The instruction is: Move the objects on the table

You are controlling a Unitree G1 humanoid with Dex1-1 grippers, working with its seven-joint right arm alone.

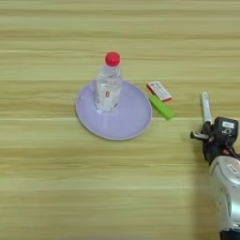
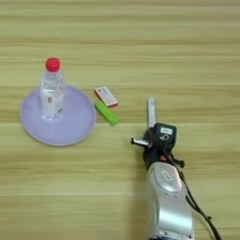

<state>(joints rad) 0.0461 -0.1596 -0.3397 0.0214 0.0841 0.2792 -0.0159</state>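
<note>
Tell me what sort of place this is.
Probably a robot test bench rather than a home: a bare wooden table with a few staged props, a bottle standing on a lavender plate, a green block, and a robot arm reaching in.

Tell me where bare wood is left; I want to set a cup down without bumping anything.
Free: the table along the near edge left of the robot arm, below the lavender plate, the far strip behind the bottle, and left of the plate. Crowded: right of the plate, where the card, green block and right gripper cluster.
</note>
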